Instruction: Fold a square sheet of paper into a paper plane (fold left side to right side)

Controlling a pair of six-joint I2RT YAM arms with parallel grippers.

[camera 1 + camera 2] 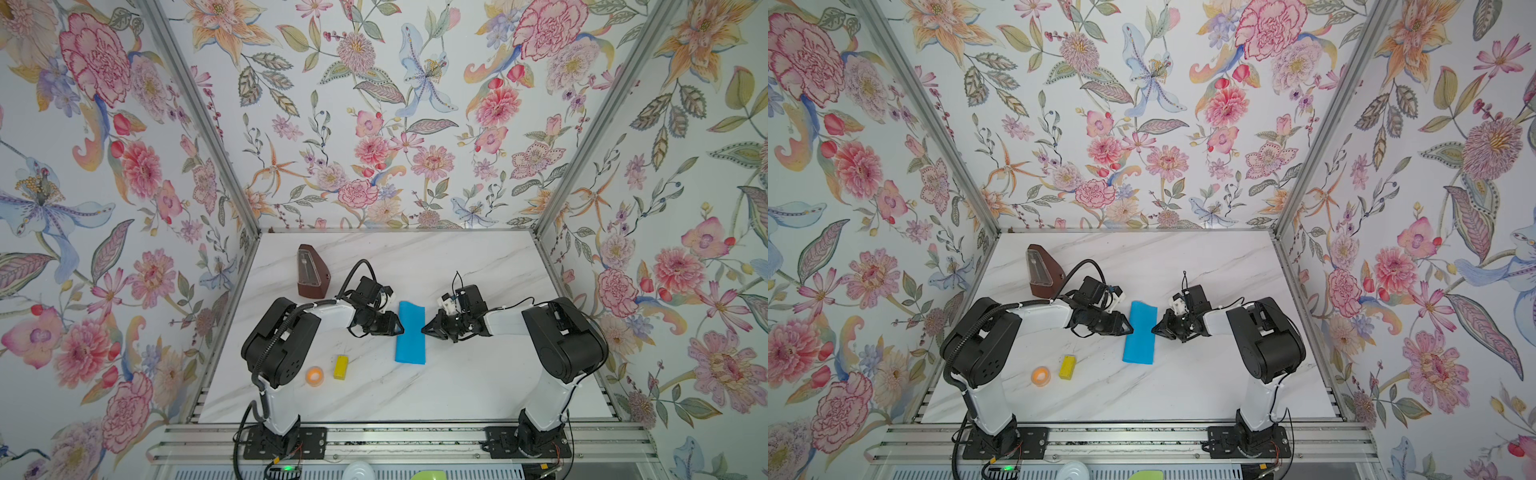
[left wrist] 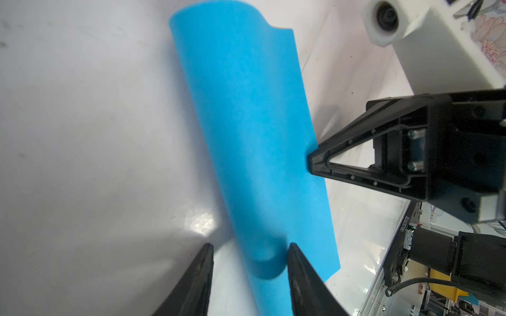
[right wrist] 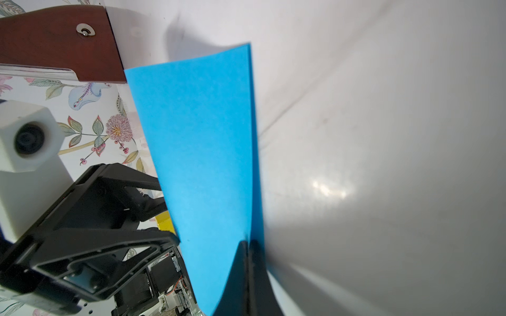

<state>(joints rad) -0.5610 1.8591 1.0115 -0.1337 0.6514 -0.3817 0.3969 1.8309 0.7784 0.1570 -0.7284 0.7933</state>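
one blue sheet [image 1: 410,332], one yellow block [image 1: 340,367], one orange roll [image 1: 314,376], one metronome [image 1: 311,272]

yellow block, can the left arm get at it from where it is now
Probably yes: the yellow block lies uncovered on the table near the left arm, and the left tool stands open beside the blue paper.

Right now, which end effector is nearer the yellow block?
Left. The left end effector is beyond the yellow block; the right end effector is farther, across the blue paper.
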